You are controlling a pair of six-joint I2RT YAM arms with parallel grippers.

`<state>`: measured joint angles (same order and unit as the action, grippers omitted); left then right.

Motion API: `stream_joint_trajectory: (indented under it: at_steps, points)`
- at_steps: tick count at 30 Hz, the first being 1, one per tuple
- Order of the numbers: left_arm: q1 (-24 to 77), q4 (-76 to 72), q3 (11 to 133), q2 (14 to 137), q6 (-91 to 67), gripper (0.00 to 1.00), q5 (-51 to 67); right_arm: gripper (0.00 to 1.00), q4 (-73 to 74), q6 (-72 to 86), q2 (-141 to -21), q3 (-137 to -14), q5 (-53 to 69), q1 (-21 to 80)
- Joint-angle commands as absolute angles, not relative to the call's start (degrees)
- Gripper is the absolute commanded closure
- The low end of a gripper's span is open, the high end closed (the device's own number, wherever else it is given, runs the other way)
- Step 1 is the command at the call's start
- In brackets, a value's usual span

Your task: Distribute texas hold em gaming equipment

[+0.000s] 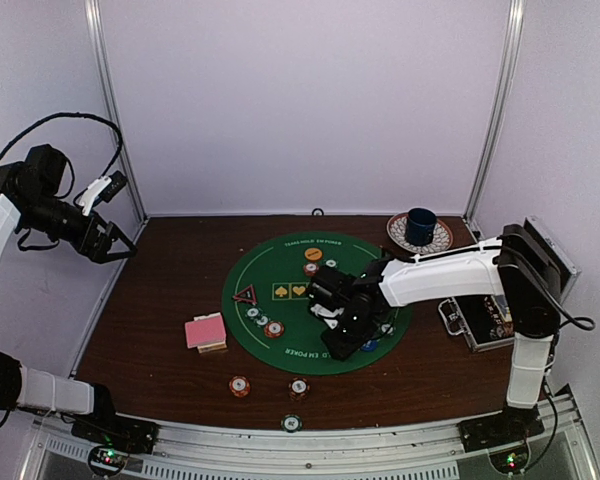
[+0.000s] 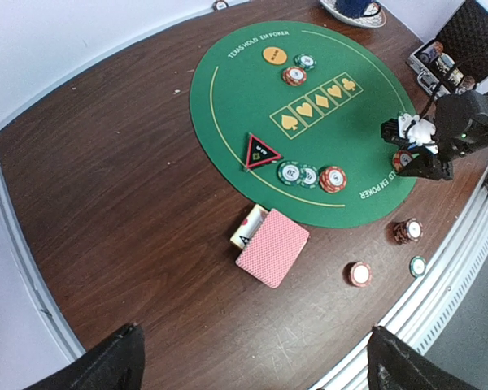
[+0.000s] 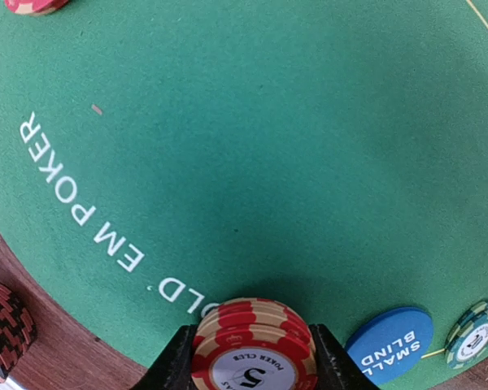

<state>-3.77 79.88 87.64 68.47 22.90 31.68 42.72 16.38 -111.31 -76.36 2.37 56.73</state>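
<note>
Poker chips [image 3: 254,335], a round red-and-cream striped stack, sat clamped in the right end effector [image 3: 252,359] over green felt [image 3: 268,162]; left end effector [image 2: 256,366] gaped wide.

Top cam: fixed, high above the near edge, looks down on the whole dark brown wooden table [image 1: 160,290]. Left wrist cam: raised far left, wide oblique view down across the round green felt mat [image 2: 244,106]. Right wrist cam: very close over the mat's near rim, red-and-cream striped chip stack [image 3: 252,345] filling the foreground. All three share the mat.
</note>
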Motion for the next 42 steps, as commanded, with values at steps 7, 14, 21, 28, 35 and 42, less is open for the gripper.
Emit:
stream_joint_trajectory:
  at_steps: [7,14,21,28,35,42]
  points:
    - [-3.96,80.12,86.96,68.78,24.31,0.02,33.23,0.84,40.41,17.86,-107.72,-73.92,0.37,54.69]
    - [-3.96,80.1,85.98,68.57,25.23,0.02,32.75,0.8,40.06,18.31,-109.26,-73.57,1.67,54.69]
    - [-3.96,80.15,85.71,68.58,25.83,0.02,32.61,0.53,40.08,18.3,-110.11,-73.55,3.28,54.54]
    - [-3.96,80.09,85.6,68.38,25.92,0.02,32.66,0.3,43.04,17.39,-108.05,-75.8,1.57,54.58]
    - [-3.93,80.1,85.87,68.29,26.02,0.03,32.25,0.29,48.03,15.77,-103.66,-82.28,0.35,57.3]
    - [-3.95,80.11,85.8,68.03,26.18,0.02,31.91,0.24,52.42,14.72,-106.04,-87.71,5.36,66.29]
